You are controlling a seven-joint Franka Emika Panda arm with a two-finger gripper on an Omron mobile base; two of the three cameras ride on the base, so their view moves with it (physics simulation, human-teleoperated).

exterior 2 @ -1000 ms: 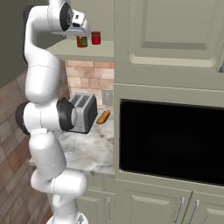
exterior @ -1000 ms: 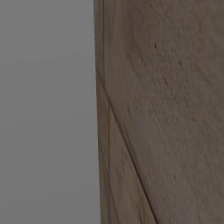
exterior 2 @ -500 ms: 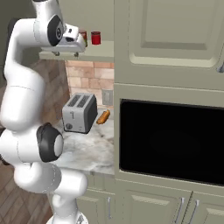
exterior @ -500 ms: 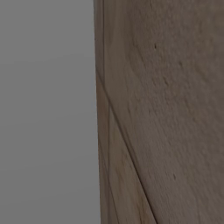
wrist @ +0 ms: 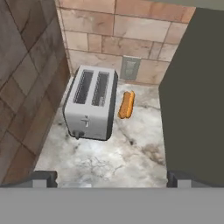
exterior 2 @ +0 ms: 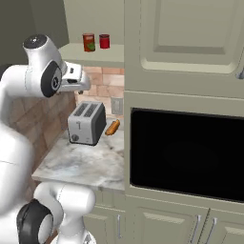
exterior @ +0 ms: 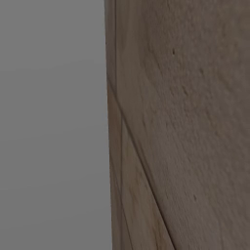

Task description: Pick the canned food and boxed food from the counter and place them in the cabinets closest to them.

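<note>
With the can (exterior 2: 88,42) and box (exterior 2: 104,41) both standing on the cabinet (exterior 2: 95,55) shelf, the empty hand (exterior 2: 82,83), fingers spread, should back out level, clear of the toaster (exterior 2: 86,123) below.

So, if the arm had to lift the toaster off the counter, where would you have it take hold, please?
Probably across the toaster's long flat sides, coming from above. It stands upright on the counter with its two slots facing up, and the hand view looks down at it at a slant. The hot dog lies apart on one side, so the open gripper has room, if its jaws span the body.
</note>
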